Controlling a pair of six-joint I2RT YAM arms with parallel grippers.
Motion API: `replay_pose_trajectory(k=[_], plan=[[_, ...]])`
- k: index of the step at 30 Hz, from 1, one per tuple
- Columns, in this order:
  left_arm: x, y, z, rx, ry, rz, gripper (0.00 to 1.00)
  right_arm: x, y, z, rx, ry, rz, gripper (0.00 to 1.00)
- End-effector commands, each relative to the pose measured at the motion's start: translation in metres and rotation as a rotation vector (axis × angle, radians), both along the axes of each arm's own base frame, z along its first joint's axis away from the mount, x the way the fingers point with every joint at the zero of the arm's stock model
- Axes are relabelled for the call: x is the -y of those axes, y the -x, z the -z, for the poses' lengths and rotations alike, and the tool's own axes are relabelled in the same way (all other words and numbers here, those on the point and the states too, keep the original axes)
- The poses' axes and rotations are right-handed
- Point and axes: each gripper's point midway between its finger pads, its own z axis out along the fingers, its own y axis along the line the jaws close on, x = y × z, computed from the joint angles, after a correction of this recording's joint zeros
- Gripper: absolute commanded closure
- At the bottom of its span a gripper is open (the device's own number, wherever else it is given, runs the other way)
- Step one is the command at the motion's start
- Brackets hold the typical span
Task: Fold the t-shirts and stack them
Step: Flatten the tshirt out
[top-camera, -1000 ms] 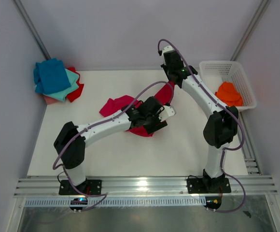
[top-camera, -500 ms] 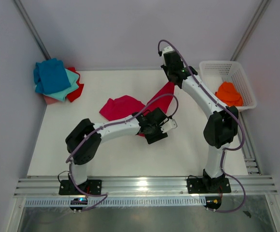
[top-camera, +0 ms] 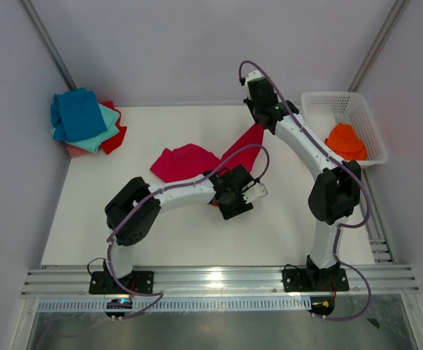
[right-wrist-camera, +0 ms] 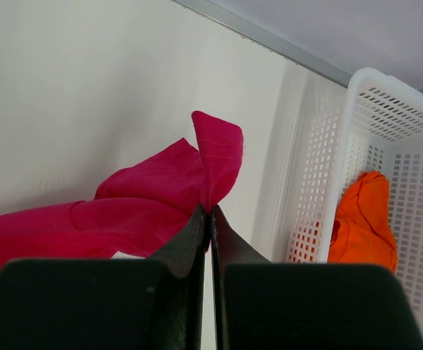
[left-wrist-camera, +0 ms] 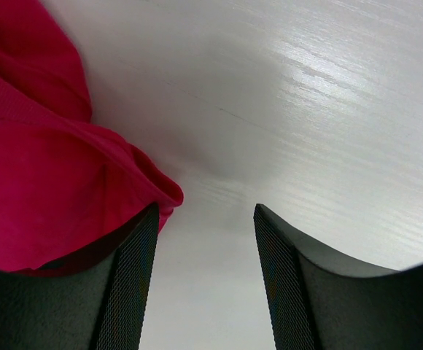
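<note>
Orange tee in white basket, rt pincer gripping crimson tee.

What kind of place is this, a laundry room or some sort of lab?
Probably a robotics lab test cell: a left arm and right arm bolted to an aluminium rail, plain white panel walls enclosing the white table, and a crimson t-shirt plus a stack of t-shirts as practice material.

Bright, even light throughout; glare streaks the white wood-grain table at the left wrist view's upper right, a soft shadow pooling at centre.
</note>
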Motion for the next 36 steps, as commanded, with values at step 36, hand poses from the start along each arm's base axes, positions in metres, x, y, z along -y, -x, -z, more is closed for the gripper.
replay_pose_trajectory(k=[36], plan=[[0.010, -0.031, 0.016, 0.112, -0.027, -0.075, 0.62, 0.003, 0.009, -0.041, 0.104, -0.057, -0.005, 0.97]])
